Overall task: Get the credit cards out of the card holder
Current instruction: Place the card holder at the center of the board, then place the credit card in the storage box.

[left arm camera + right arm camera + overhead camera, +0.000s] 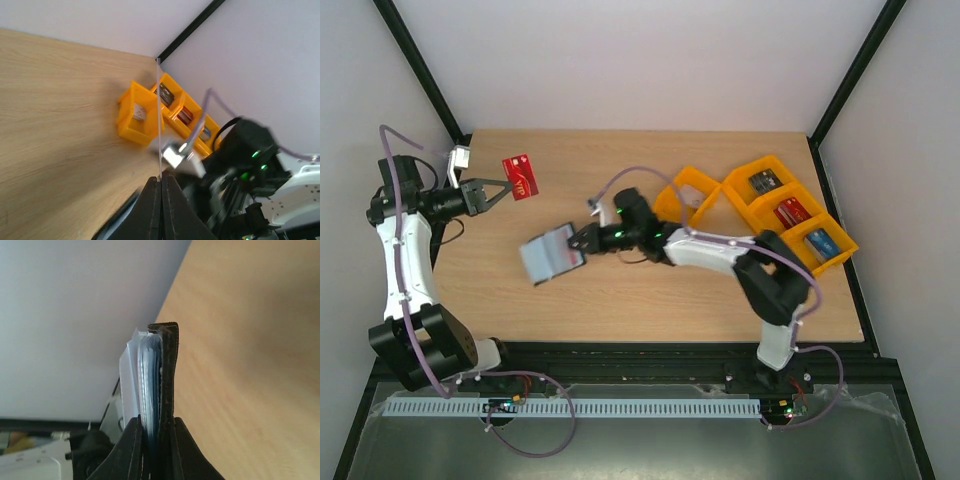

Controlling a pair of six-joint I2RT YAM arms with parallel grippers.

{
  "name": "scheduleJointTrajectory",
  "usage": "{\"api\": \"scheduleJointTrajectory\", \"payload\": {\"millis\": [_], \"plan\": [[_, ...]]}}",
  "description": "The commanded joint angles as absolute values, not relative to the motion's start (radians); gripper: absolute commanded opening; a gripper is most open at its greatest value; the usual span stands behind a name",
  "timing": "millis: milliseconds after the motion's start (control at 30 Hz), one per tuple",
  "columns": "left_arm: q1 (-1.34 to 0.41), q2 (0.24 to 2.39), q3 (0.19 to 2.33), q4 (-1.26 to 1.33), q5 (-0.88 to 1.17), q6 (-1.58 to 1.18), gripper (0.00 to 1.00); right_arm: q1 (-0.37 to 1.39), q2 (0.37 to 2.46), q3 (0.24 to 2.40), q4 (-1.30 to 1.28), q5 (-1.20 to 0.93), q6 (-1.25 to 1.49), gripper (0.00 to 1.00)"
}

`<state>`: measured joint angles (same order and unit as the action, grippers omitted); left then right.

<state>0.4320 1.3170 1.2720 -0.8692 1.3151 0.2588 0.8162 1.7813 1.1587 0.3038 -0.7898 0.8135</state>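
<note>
Two separate grasps
At ten o'clock, left gripper (506,188) pinches thin red plastic card (522,177); right gripper (582,241) clamps black folding wallet (550,256) left of centre.

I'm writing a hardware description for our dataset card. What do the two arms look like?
The left arm and right arm both have white link shells between black joints and black bases. A purple cable loops along each. Green lights glow by the right wrist. The jaws are black and tapered.

Orange trays (752,207) crowd the table (620,300) at right; near side open.
</note>
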Motion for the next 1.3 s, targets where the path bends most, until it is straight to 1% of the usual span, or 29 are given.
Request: {"api": "scheduleJointTrajectory", "payload": {"millis": [0,33,100,133,167,233,267,300,333,400,433,500,533,600,667,700,733,767,833,967,1033,1100,1267], "plan": [[0.422,1.302,1.241,-0.705,1.354,0.048,0.02,0.891,1.921,1.283,0.352,-0.922,0.871,0.02],[0.421,1.300,1.224,-0.668,1.331,0.007,0.02,0.889,1.944,1.293,0.338,-0.914,0.877,0.02],[0.410,1.296,1.189,-0.596,1.295,-0.087,0.02,0.880,1.973,1.327,0.218,-0.869,0.836,0.05],[0.399,1.298,1.174,-0.570,1.290,-0.114,0.02,0.876,1.987,1.352,0.117,-0.831,0.795,0.06],[0.385,1.301,1.159,-0.546,1.290,-0.138,0.02,0.868,2.000,1.382,-0.007,-0.759,0.751,0.09],[0.346,1.300,1.137,-0.506,1.278,-0.176,0.02,0.847,1.996,1.426,-0.230,-0.553,0.666,0.32],[0.322,1.296,1.130,-0.490,1.267,-0.190,0.02,0.827,1.970,1.421,-0.283,-0.455,0.647,0.46],[0.299,1.291,1.125,-0.475,1.253,-0.200,0.02,0.800,1.932,1.397,-0.307,-0.385,0.642,0.58],[0.278,1.286,1.121,-0.462,1.237,-0.208,0.02,0.777,1.883,1.365,-0.311,-0.330,0.644,0.67],[0.247,1.284,1.122,-0.444,1.220,-0.224,0.02,0.755,1.784,1.319,-0.327,-0.192,0.628,0.91],[0.231,1.286,1.125,-0.431,1.219,-0.238,0.02,0.755,1.745,1.318,-0.344,-0.144,0.599,0.98],[0.209,1.289,1.131,-0.397,1.223,-0.277,0.02,0.757,1.685,1.324,-0.340,-0.147,0.560,0.99],[0.195,1.287,1.136,-0.377,1.224,-0.297,0.02,0.761,1.655,1.312,-0.306,-0.187,0.543,0.98],[0.162,1.284,1.154,-0.353,1.222,-0.326,0.02,0.769,1.590,1.245,-0.137,-0.350,0.540,0.99],[0.126,1.281,1.173,-0.327,1.226,-0.364,0.02,0.771,1.525,1.110,0.211,-0.528,0.657,1.00],[0.109,1.280,1.184,-0.313,1.229,-0.385,0.02,0.772,1.506,1.040,0.508,-0.580,0.796,1.00],[0.096,1.279,1.195,-0.294,1.234,-0.411,0.02,0.775,1.500,0.983,0.704,-0.596,0.902,1.00],[0.085,1.280,1.207,-0.280,1.236,-0.434,0.02,0.778,1.511,0.954,0.847,-0.591,0.986,0.98],[0.071,1.281,1.222,-0.236,1.239,-0.487,0.02,0.788,1.546,0.950,1.014,-0.575,1.079,0.90],[0.045,1.284,1.230,-0.138,1.242,-0.601,0.02,0.829,1.597,0.988,1.132,-0.537,1.141,0.78],[0.032,1.284,1.235,-0.123,1.242,-0.611,0.02,0.837,1.610,0.999,1.171,-0.537,1.157,0.67],[0.025,1.280,1.233,-0.124,1.243,-0.611,0.02,0.838,1.607,0.997,1.184,-0.514,1.160,0.58],[0.002,1.276,1.213,-0.083,1.260,-0.649,0.02,0.838,1.636,1.028,1.152,-0.483,1.169,0.47]]}}
